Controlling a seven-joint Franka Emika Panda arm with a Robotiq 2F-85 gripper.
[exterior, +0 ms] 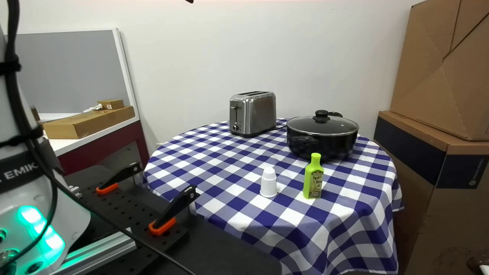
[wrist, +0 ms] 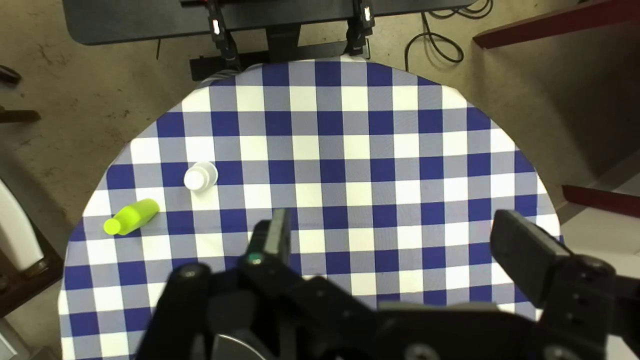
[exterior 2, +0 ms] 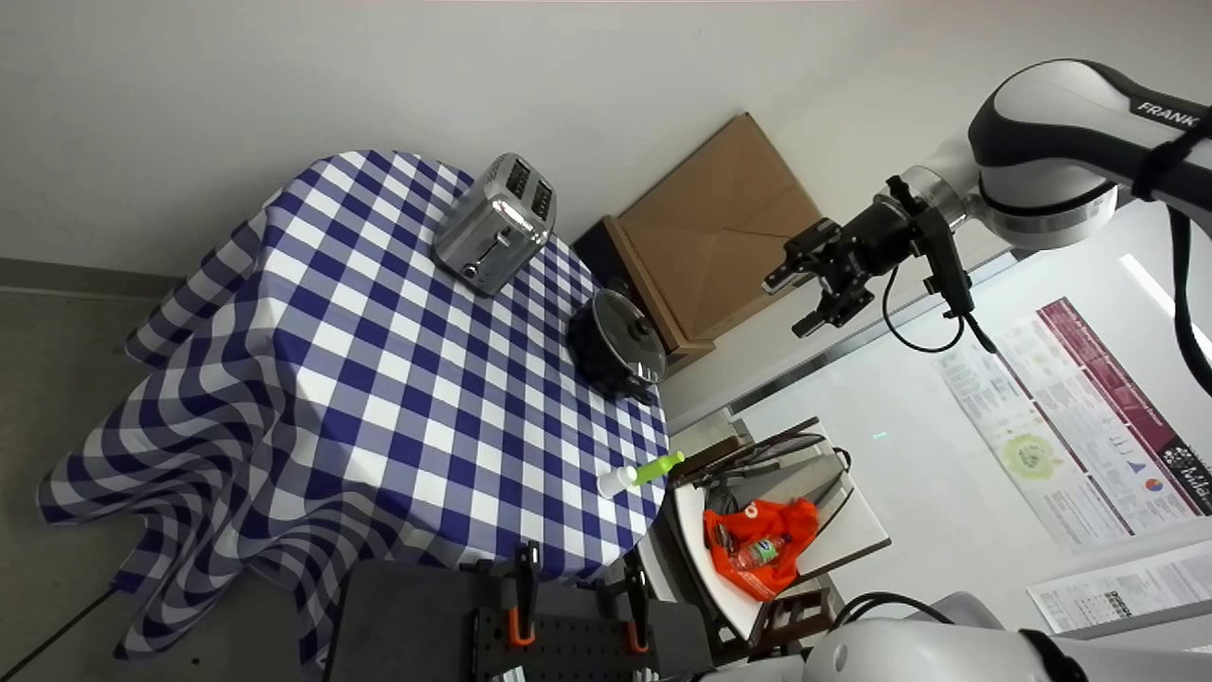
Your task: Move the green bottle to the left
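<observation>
The lime-green bottle (exterior: 313, 177) stands upright on the checkered tablecloth near the table's edge, with its cap on top. It also shows in an exterior view (exterior 2: 655, 468), partly behind the white bottle, and at the left of the wrist view (wrist: 134, 215). My gripper (exterior 2: 792, 305) is high above the table in an exterior view. In the wrist view my gripper (wrist: 392, 225) has its fingers wide apart with only tablecloth seen between them. It is open and empty, and the green bottle lies outside the fingers, to their left in that view.
A small white bottle (exterior: 268, 183) stands beside the green bottle. A black lidded pot (exterior: 321, 141) stands behind them, and a silver toaster (exterior: 252, 114) stands farther back. Cardboard boxes (exterior: 443, 76) rise beside the table. Black clamps (exterior: 175, 208) sit on the robot's mount near the table edge.
</observation>
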